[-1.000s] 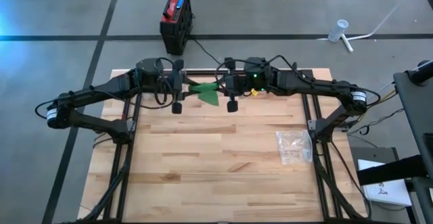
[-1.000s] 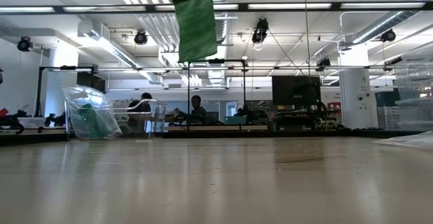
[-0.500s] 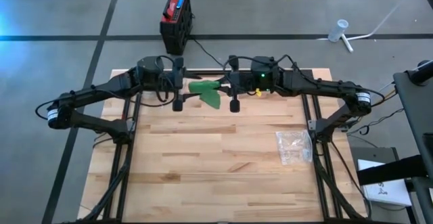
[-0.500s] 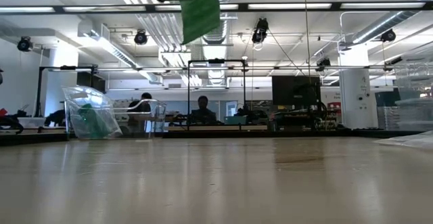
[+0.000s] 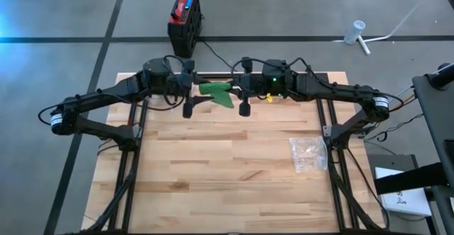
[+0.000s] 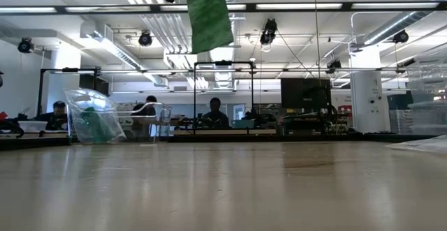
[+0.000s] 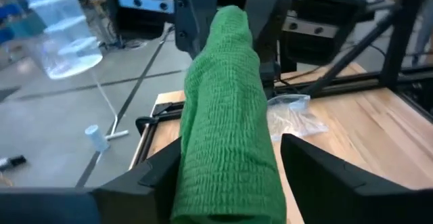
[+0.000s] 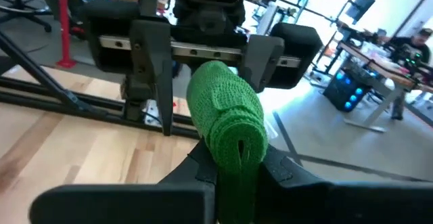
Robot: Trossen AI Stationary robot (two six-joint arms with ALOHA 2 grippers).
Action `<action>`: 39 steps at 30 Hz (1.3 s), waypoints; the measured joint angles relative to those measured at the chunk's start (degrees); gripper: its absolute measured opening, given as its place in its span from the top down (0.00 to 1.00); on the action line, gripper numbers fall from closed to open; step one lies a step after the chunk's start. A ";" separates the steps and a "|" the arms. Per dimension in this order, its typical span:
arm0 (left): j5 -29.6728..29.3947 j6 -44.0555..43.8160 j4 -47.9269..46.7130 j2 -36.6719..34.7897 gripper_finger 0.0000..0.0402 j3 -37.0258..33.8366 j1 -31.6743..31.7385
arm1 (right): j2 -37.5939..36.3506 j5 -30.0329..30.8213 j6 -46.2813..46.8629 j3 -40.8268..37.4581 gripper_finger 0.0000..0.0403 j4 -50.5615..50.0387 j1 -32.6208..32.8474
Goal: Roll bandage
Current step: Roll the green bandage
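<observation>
A green crepe bandage (image 5: 216, 93) is held in the air between my two grippers over the table's far edge. My left gripper (image 5: 201, 91) is closing on its left end and my right gripper (image 5: 233, 91) is shut on its right end. In the left wrist view the bandage (image 7: 226, 116) runs as a thick band from my left fingers to the right gripper. In the right wrist view its rolled end (image 8: 233, 132) faces the camera. A loose tail (image 6: 209, 18) hangs below the grippers, well clear of the table. My left gripper has the bandage's left end (image 7: 223, 183) between its two open fingers (image 7: 152, 180), which come level from the table's left, along the band. The end is lifted clear. My right gripper pinches the rolled right end (image 8: 237, 153) between its two fingers (image 8: 203, 163), level from the table's right. The roll is lifted clear, and the band runs from it to the left gripper.
A clear plastic bag (image 5: 307, 153) lies on the wooden table (image 5: 213, 171) at the right, and shows in the low view (image 6: 94, 116). A red and black box (image 5: 184, 15) stands on the floor beyond the far edge. People sit in the room behind.
My right gripper has risen a little. The bandage's hanging tail has drawn up shorter and swung, staying clear of the table.
</observation>
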 joint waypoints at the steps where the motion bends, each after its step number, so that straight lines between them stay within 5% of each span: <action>1: -0.49 -1.03 0.19 0.11 0.49 0.00 -0.02 | 0.00 0.41 0.04 0.00 0.92 -0.20 0.00; 4: -1.22 -2.04 0.38 0.19 0.59 0.00 0.00 | 0.00 1.00 0.08 0.00 0.89 -0.95 0.00; 9: -2.24 -3.57 0.00 0.25 0.91 -0.01 0.00 | 0.00 1.40 -0.79 0.00 0.81 -2.95 0.00; 24: -0.32 -6.90 -0.44 -0.61 0.92 0.02 0.07 | -0.44 1.98 -5.29 -0.07 0.60 -6.84 -0.02; 39: 4.45 -7.70 -2.65 -0.98 0.92 0.09 0.14 | -0.23 2.71 -12.77 -0.07 0.98 -5.09 0.09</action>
